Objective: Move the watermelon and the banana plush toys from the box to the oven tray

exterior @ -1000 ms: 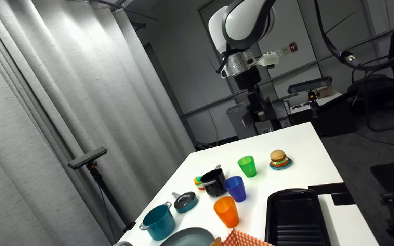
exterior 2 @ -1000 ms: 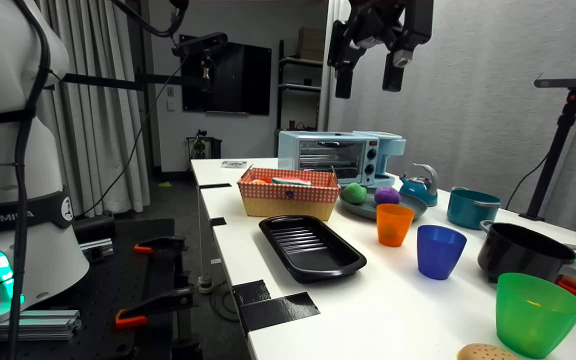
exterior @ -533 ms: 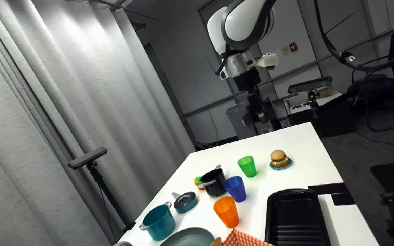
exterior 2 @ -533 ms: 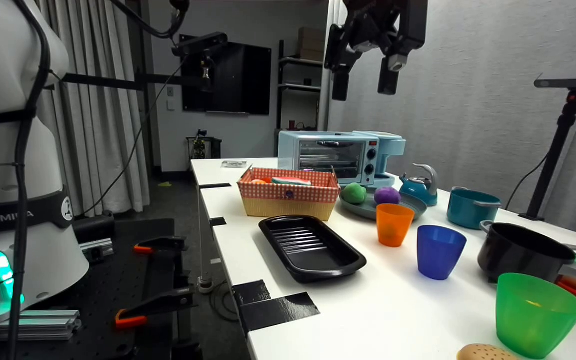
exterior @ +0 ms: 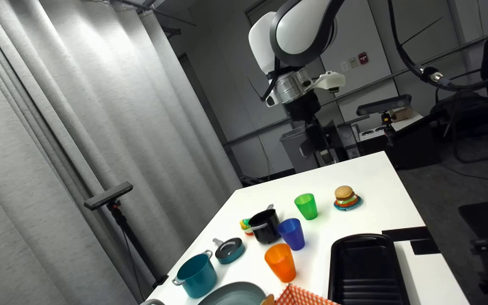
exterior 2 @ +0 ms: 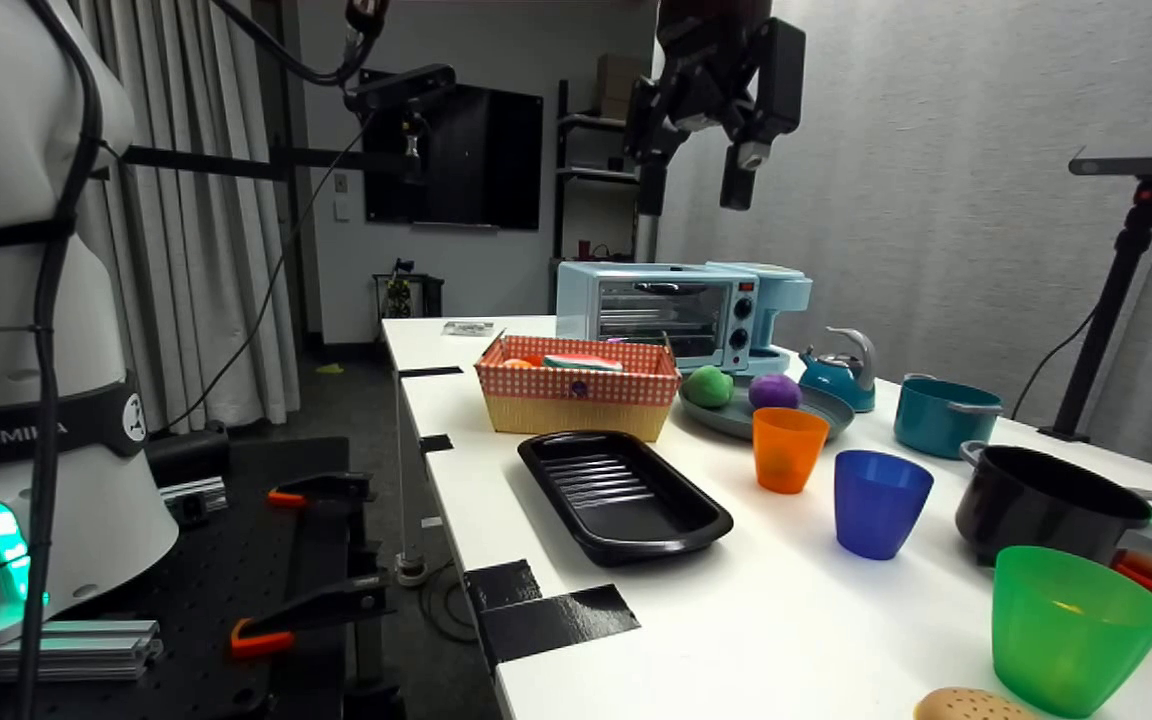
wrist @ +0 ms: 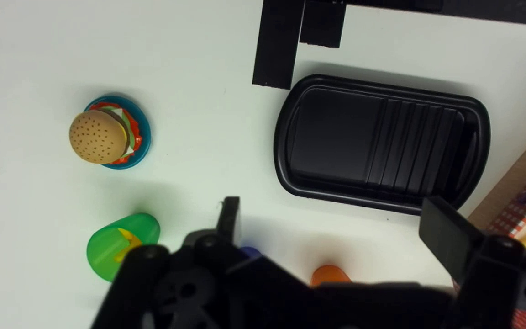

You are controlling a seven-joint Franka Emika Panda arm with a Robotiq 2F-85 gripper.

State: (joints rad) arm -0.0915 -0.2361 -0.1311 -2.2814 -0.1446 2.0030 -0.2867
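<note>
The bent arm (exterior: 298, 36) reaches down from above, its jaws spread wide.

Your claw (exterior 2: 694, 190): mostly black. Your table (exterior 2: 786, 620): plain white, marked with black strips (exterior 2: 561, 622). You also have: one open rectangular box (exterior 2: 576, 413), red-and-white check above, straw-yellow below; one plush watermelon slice (exterior 2: 584, 363), red, edged white and green; one round-cornered oven tray (wrist: 331, 137), glossy black; one orange tapered cup (exterior 2: 788, 450); one blue tapered cup (exterior 2: 879, 505); one translucent green tapered cup (exterior 2: 1076, 630); one round grey plate (exterior: 237, 295); one green ball (exterior 2: 708, 386); one purple ball (exterior 2: 774, 391); one toy burger (wrist: 107, 135), tan bun speckled brown.
</note>
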